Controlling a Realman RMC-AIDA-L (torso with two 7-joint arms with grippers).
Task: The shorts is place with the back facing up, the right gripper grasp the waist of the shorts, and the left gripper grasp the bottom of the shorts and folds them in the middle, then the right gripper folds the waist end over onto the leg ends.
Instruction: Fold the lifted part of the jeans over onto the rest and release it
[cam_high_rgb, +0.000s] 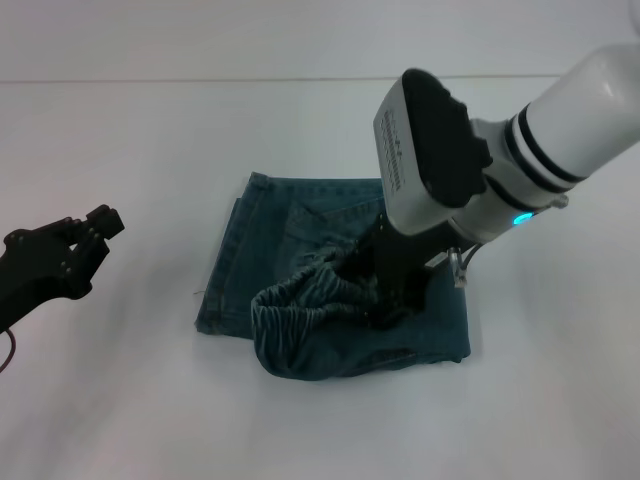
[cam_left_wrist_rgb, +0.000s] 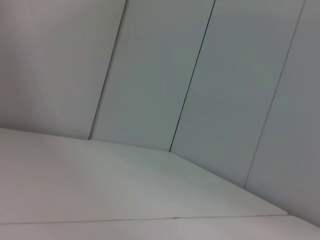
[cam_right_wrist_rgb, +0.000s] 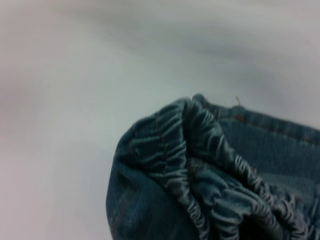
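Note:
Blue denim shorts lie folded lengthwise in the middle of the white table. Their elastic waist is lifted and bunched at the near end, curling over toward the leg ends at the far side. My right gripper reaches down from the right and is closed on that waist. In the right wrist view the gathered waistband fills the lower part, raised off the table. My left gripper hangs off to the left, well apart from the shorts and holding nothing.
The table's far edge runs along the back, with a pale wall behind it. The left wrist view shows only the table surface and grey wall panels.

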